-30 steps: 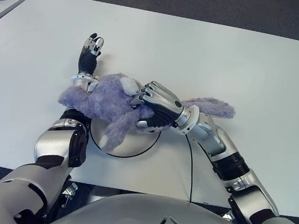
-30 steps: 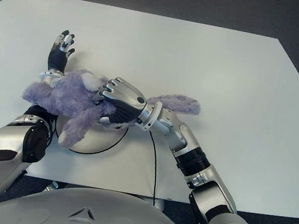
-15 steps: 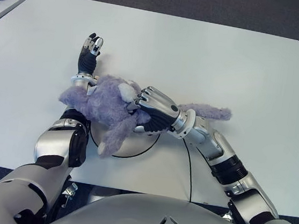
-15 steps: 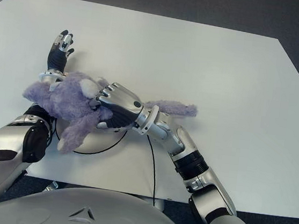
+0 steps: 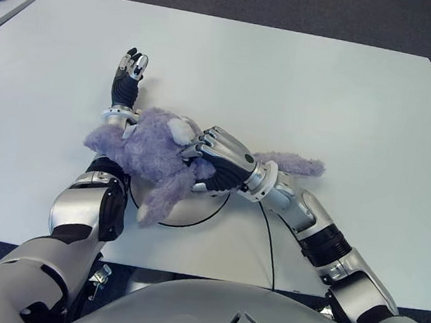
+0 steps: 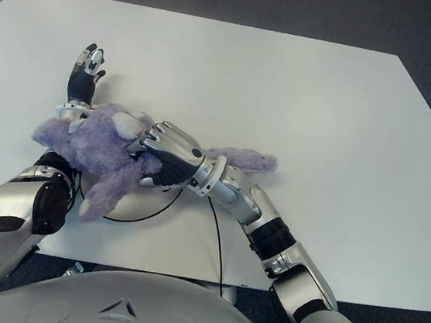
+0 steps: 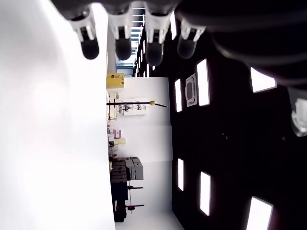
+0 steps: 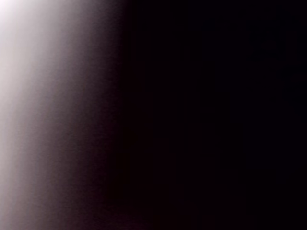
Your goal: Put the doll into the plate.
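White table (image 5: 348, 91) bearing all items. Purple doll (image 5: 150, 154) lies over the plate (image 5: 194, 214), covering most of it and the left forearm. Right hand (image 5: 219, 162) clasps the doll's middle, fingers curled into the plush. Left hand (image 5: 129, 74), fingers extended and empty, shows beyond the doll.
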`<act>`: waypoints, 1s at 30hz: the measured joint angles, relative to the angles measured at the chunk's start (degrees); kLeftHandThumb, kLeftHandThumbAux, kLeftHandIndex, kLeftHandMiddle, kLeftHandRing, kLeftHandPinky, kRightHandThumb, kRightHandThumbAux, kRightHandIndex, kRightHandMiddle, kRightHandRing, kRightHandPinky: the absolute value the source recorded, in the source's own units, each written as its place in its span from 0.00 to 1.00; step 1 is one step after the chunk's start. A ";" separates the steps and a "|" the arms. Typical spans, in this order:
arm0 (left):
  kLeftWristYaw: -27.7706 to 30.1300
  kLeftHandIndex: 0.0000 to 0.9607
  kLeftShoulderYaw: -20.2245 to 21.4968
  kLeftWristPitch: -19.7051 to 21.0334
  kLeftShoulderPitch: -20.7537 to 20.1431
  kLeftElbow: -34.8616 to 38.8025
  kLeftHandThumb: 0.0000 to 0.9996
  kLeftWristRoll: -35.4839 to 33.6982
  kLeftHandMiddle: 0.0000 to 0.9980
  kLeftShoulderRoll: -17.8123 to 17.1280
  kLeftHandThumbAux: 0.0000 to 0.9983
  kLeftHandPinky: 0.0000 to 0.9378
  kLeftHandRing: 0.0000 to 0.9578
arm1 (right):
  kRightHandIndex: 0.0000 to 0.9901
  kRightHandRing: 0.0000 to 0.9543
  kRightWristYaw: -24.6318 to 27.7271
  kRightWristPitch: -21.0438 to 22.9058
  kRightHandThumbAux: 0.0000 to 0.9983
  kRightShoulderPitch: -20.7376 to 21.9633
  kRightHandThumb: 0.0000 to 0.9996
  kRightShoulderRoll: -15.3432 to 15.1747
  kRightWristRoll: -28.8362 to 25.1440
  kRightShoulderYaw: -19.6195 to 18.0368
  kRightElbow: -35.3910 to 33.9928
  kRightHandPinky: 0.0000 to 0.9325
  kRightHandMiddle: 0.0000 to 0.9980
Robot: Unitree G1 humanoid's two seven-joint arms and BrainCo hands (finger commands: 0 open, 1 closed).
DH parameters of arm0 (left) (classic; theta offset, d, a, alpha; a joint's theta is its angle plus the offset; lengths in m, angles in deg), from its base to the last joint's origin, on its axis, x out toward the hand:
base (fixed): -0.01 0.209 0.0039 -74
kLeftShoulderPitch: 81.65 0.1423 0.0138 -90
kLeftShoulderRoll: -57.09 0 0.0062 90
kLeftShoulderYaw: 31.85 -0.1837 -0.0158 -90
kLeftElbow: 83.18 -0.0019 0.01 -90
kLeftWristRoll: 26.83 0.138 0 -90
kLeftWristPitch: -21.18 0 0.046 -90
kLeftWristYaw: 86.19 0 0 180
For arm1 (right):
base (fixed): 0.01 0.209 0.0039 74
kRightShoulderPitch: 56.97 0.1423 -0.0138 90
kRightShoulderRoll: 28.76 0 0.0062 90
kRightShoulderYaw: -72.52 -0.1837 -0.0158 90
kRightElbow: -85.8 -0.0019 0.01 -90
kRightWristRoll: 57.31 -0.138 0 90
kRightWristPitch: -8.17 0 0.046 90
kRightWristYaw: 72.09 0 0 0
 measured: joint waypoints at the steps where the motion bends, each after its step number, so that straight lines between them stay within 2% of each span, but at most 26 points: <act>1: -0.06 0.07 -0.01 0.00 0.00 0.00 0.00 0.01 0.10 0.00 0.37 0.00 0.03 | 0.55 0.77 -0.05 -0.02 0.72 0.01 0.32 -0.01 0.00 0.00 0.02 0.84 0.72; 2: -0.11 0.07 -0.02 0.00 0.00 0.00 0.00 0.01 0.09 0.00 0.37 0.00 0.03 | 0.49 0.76 -0.09 -0.03 0.72 0.02 0.50 -0.02 0.00 0.00 0.03 0.82 0.69; 3: -0.15 0.07 -0.03 0.00 0.00 0.00 0.00 0.02 0.09 0.00 0.37 0.00 0.03 | 0.44 0.71 -0.20 -0.03 0.72 0.02 0.63 -0.02 0.03 0.00 0.05 0.76 0.65; 4: -0.24 0.07 -0.06 0.00 0.01 0.00 0.00 0.04 0.09 0.00 0.37 0.00 0.03 | 0.43 0.70 -0.41 -0.03 0.72 0.01 0.67 -0.03 0.17 0.01 0.11 0.74 0.64; 9: -0.50 0.07 -0.18 0.00 0.02 -0.03 0.00 0.06 0.09 0.00 0.37 0.00 0.03 | 0.42 0.63 -1.82 -0.05 0.72 -0.02 0.68 -0.07 1.39 0.11 0.35 0.64 0.57; 10: -0.50 0.07 -0.21 0.00 0.03 -0.03 0.00 0.06 0.09 0.00 0.37 0.00 0.03 | 0.42 0.59 -2.03 -0.05 0.72 -0.02 0.68 -0.07 1.62 0.13 0.38 0.57 0.53; 13: -0.50 0.07 -0.25 0.00 0.03 -0.06 0.00 0.05 0.09 0.00 0.37 0.00 0.03 | 0.42 0.54 -2.20 -0.03 0.72 -0.01 0.68 -0.07 2.23 0.17 0.39 0.52 0.49; 14: -0.50 0.07 -0.24 0.00 0.03 -0.07 0.00 0.04 0.09 0.00 0.37 0.00 0.03 | 0.42 0.50 -2.20 -0.01 0.72 -0.01 0.67 -0.07 2.35 0.18 0.39 0.48 0.46; 15: -0.50 0.07 -0.24 0.00 0.04 -0.08 0.00 0.04 0.09 0.00 0.37 0.00 0.03 | 0.41 0.40 -2.20 0.04 0.72 0.00 0.67 -0.07 2.39 0.20 0.39 0.38 0.37; 18: -0.50 0.07 -0.21 0.00 0.07 -0.08 0.00 0.03 0.09 0.00 0.37 0.00 0.03 | 0.41 0.35 -2.08 0.43 0.72 0.09 0.67 -0.07 2.38 0.42 0.39 0.32 0.33; 19: -0.50 0.07 -0.21 0.00 0.08 -0.08 0.00 0.02 0.09 0.00 0.37 0.00 0.03 | 0.24 0.26 -1.97 0.51 0.59 0.14 0.38 -0.07 2.38 0.49 0.39 0.25 0.25; 20: -0.50 0.07 -0.20 -0.01 0.09 -0.08 0.00 0.02 0.09 0.00 0.37 0.00 0.03 | 0.22 0.25 -1.80 0.62 0.57 0.20 0.33 -0.06 2.37 0.55 0.38 0.24 0.24; 21: -0.50 0.07 -0.20 -0.01 0.10 -0.08 0.00 0.02 0.09 0.00 0.37 0.00 0.02 | 0.15 0.21 -1.58 0.76 0.54 0.28 0.27 -0.06 2.35 0.61 0.38 0.21 0.19; 26: -0.50 0.07 -0.22 -0.02 0.14 -0.08 0.00 0.02 0.08 0.00 0.37 0.00 0.02 | 0.08 0.12 0.29 2.00 0.53 0.76 0.23 -0.02 2.08 0.81 0.17 0.12 0.11; 30: -0.50 0.06 -0.23 -0.02 0.14 -0.08 0.00 0.02 0.08 0.00 0.36 0.00 0.03 | 0.03 0.02 1.82 3.06 0.52 1.08 0.20 0.00 1.60 0.90 -0.18 0.01 0.02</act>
